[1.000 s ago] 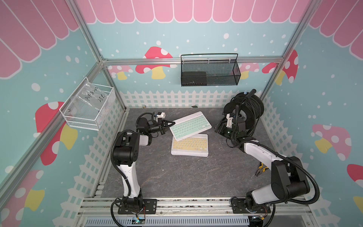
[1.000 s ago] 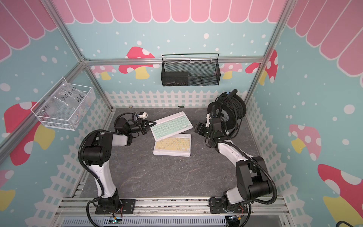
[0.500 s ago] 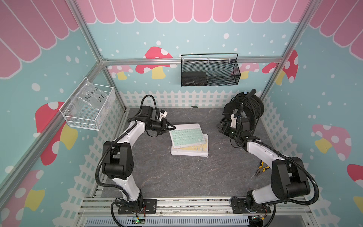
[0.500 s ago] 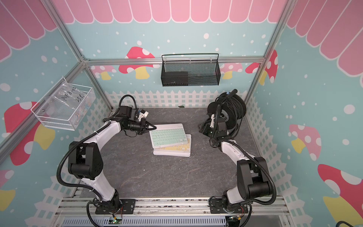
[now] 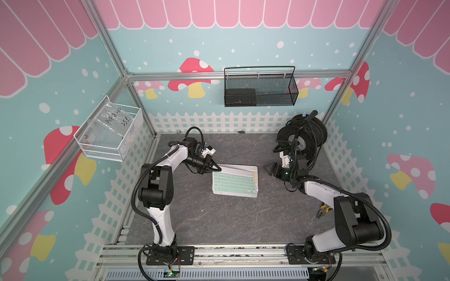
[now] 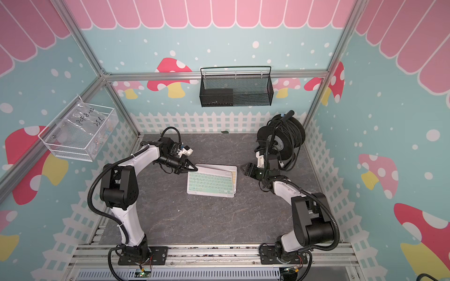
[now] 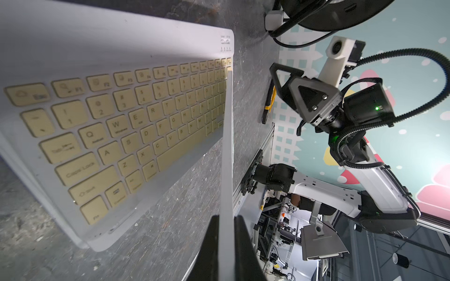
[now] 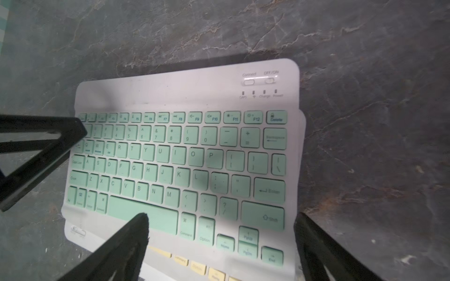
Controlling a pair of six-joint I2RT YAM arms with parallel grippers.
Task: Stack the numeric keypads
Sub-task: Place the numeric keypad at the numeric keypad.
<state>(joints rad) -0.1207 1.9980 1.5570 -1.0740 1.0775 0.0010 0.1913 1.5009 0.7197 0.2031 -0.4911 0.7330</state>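
The left arm [image 5: 170,159] is folding at the elbow and reaching in toward mid-table. Its left gripper [image 5: 217,167] is clamping tight on the corner edge of the white-framed mint-green keypad [image 5: 233,181]. That keypad is sitting over the white-framed yellow-keyed keypad [image 7: 117,126] on the grey stone-look tabletop [image 5: 219,219]. Over by the black cable reel [image 5: 309,136], the right arm [image 5: 321,192] is crooking inward. The right gripper [image 5: 267,169] is hanging just right of the stack, jaws spread wide and gripping nothing.
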